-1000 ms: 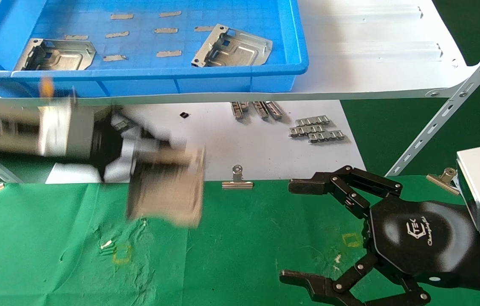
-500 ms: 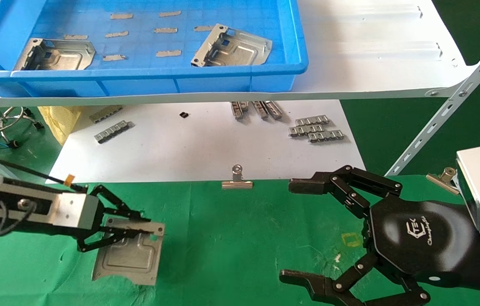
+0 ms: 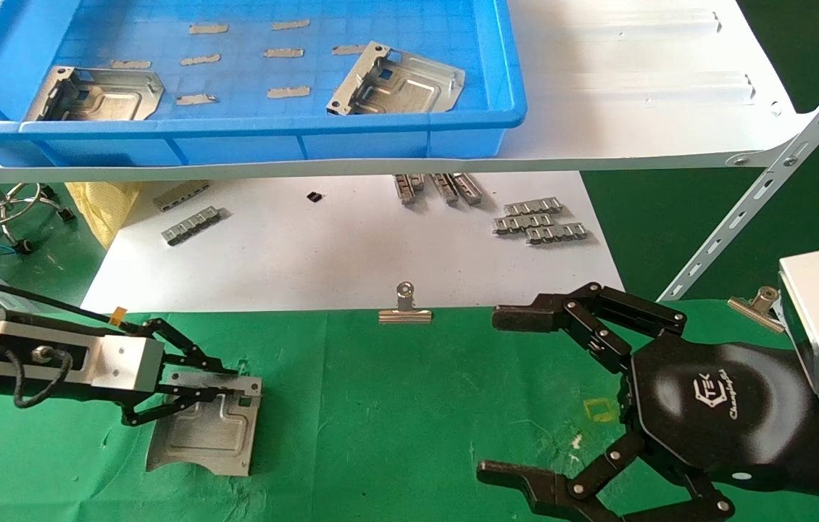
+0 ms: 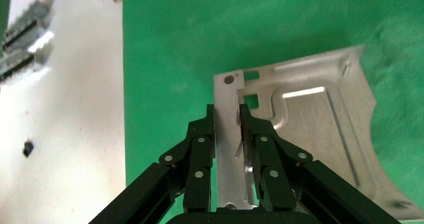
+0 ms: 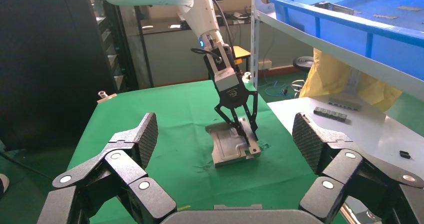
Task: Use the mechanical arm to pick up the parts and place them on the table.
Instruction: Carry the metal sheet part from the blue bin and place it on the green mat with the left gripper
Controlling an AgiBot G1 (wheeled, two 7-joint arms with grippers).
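Parts are the matter here. From the head camera, one metal part [image 3: 203,432] lies on the green desk [image 3: 395,406], near the binder clip [image 3: 404,308] and on the robot's left of it. The left pincer [image 3: 225,382] reaches steeply down, fingers narrowed onto that part's raised far flange. The right pincer [image 3: 507,395] hangs over the desk on the other side of the clip, fingers spread wide and holding nothing. Beyond the clip, on the white shelf board [image 3: 634,109], stands a blue bin [image 3: 395,130] with two more parts [image 3: 94,93] [image 3: 396,81] lying apart among small grey strips. That makes three parts in all. Below the shelf, a white sheet [image 3: 351,254] carries several ribbed strips [image 3: 540,221].

The left wrist camera shows the left pincer [image 4: 227,115] with its two fingertips [image 4: 210,124] pressed against either side of a thin upright flange of the part [image 4: 310,134], which rests flat on the desk [image 4: 175,44].

The right wrist camera shows the right pincer [image 5: 225,136] gaping, its ribbed pads [image 5: 146,134] well apart. Farther off, the left pincer [image 5: 245,129] points steeply down onto the part [image 5: 227,146] on the desk [image 5: 150,102]. The bin [image 5: 350,19] sits on the shelf above.
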